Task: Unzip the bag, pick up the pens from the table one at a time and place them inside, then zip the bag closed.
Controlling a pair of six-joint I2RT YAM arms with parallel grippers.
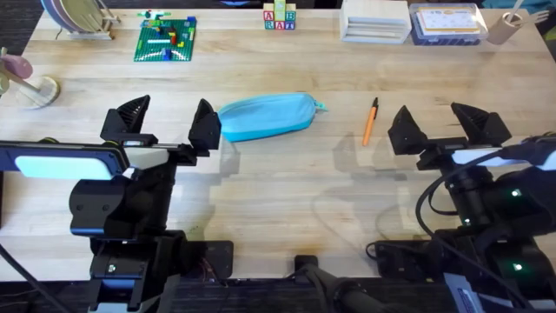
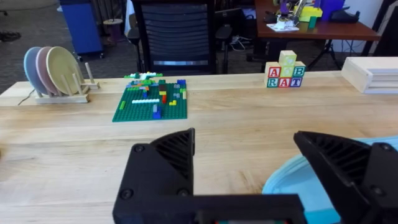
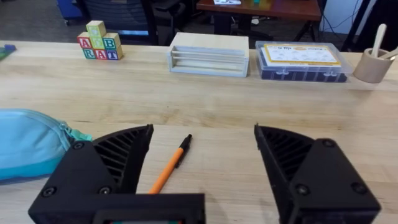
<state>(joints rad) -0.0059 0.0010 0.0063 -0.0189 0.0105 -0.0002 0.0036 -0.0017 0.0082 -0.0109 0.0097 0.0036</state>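
Observation:
The light blue bag (image 1: 263, 116) lies lengthwise near the middle of the table (image 1: 278, 191), its teal pull tab at the right end. An orange pen (image 1: 370, 121) with a black end lies to its right. My left gripper (image 1: 167, 124) stands open just left of the bag, its right finger close to the bag's end. In the left wrist view the bag (image 2: 297, 184) sits beside the right finger (image 2: 348, 163). My right gripper (image 1: 445, 124) is open just right of the pen, empty. The right wrist view shows the pen (image 3: 169, 165) and the bag (image 3: 31, 143).
A green brick baseplate (image 1: 166, 38), a plate rack (image 1: 78, 17), letter blocks (image 1: 280, 16), a white box (image 1: 374, 21), a clear case (image 1: 447, 23) and a cup (image 1: 505, 28) line the far edge. A pink-topped stand (image 1: 26, 83) sits at the left.

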